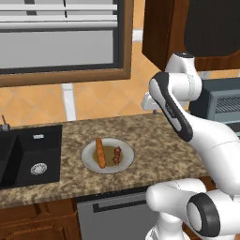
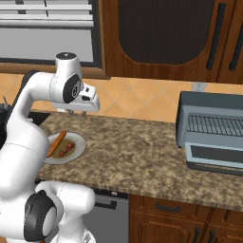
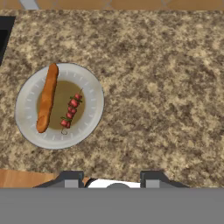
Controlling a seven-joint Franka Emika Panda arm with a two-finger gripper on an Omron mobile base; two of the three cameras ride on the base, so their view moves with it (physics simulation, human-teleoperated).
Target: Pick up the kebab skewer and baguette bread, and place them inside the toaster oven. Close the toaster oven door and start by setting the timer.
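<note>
I am looking at a speckled brown granite counter [image 3: 166, 87] backed by orange tile, with dark wood cabinets [image 2: 171, 33] above and a framed window [image 1: 61, 42] over a black sink [image 1: 28, 157] at the left end.

The gripper [image 2: 77, 113] hangs empty above the counter, its jaws spread wide apart, nothing between them. It sits well above and somewhat to the right of the grey plate [image 3: 94, 98].

On that plate the baguette bread [image 3: 47, 97] lies along the left side and the kebab skewer [image 3: 71, 110] lies just beside it, to its right, apart from the loaf.

The toaster oven [image 2: 211, 130] stands at the far right of the counter, well apart from the plate. Its wire rack [image 2: 213, 124] is exposed and the toaster oven door [image 2: 213, 156] is dropped open at the front.

Between plate and oven I see only bare granite. A dishwasher front [image 1: 112, 218] sits below the counter edge.
</note>
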